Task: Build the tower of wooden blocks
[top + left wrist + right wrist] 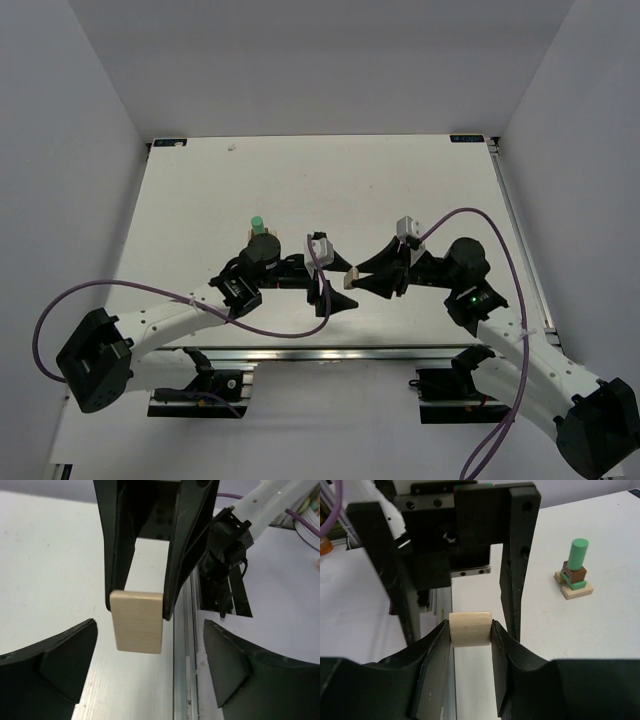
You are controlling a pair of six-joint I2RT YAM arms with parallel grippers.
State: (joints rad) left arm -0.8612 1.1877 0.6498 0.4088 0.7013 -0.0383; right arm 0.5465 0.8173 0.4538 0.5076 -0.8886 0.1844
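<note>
Right gripper (470, 627) clamped on tan block (470, 630), left gripper (148, 624) wide open facing it (not touching), tower (575, 572) well apart

Left gripper (150, 627) agape, right gripper (470, 630) clamped.

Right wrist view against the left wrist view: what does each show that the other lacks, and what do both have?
Only the right wrist view shows the partly built tower, a green cylinder on top, standing apart on the table. Only the left wrist view shows the broad oblong face of the light wood block and the right arm's white link. Both show that block clamped in the right pincer, with the left pincer open and facing it.
</note>
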